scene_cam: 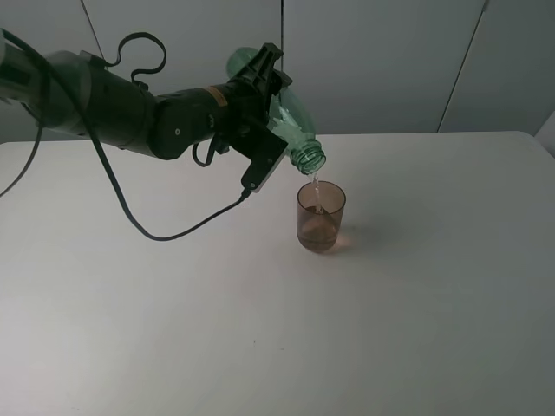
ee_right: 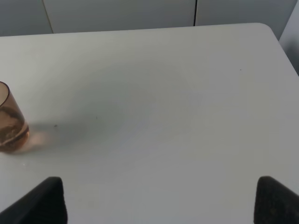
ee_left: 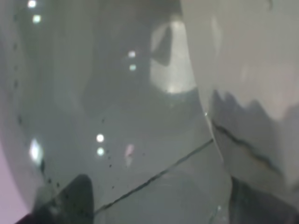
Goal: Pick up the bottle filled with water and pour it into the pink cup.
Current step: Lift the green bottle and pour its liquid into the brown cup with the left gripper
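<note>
My left gripper (scene_cam: 263,117) is shut on the green-tinted bottle (scene_cam: 290,121) and holds it tipped over, with its open mouth pointing down to the right just above the pink cup (scene_cam: 321,217). A thin stream of water falls from the mouth into the cup, which stands upright on the white table (scene_cam: 434,303) with some water in it. In the left wrist view the bottle's wall (ee_left: 117,116) fills the picture. My right gripper (ee_right: 156,201) is open and empty above the table; the cup (ee_right: 9,122) shows far off to one side in its view.
A black cable (scene_cam: 139,221) hangs from the left arm and loops down over the table. The table's back edge meets a grey wall (scene_cam: 390,61).
</note>
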Controlling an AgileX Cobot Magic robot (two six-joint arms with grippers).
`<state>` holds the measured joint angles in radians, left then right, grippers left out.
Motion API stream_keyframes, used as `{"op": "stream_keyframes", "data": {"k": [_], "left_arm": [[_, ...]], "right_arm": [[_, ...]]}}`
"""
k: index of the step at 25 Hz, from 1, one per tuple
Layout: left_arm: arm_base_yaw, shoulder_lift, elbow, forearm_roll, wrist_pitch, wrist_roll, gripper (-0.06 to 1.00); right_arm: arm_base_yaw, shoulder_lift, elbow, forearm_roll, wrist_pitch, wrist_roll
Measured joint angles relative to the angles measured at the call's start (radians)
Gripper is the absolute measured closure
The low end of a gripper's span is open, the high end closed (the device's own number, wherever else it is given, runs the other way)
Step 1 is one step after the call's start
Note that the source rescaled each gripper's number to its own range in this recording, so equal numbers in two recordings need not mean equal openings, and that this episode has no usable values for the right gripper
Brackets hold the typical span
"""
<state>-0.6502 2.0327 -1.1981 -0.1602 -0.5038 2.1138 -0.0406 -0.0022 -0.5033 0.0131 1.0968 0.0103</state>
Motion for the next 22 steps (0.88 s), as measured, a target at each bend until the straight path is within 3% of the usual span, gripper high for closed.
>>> {"op": "stream_keyframes", "data": {"k": [10, 22], "left_arm": [[0.001, 0.0, 0.0, 0.065, -0.013, 0.0, 0.94], [0.001, 0.0, -0.01, 0.073, -0.052, 0.0, 0.94]], "right_arm": [[0.0, 0.0, 0.0, 0.0, 0.0, 0.0], [0.0, 0.0, 0.0, 0.0, 0.0, 0.0]]}}
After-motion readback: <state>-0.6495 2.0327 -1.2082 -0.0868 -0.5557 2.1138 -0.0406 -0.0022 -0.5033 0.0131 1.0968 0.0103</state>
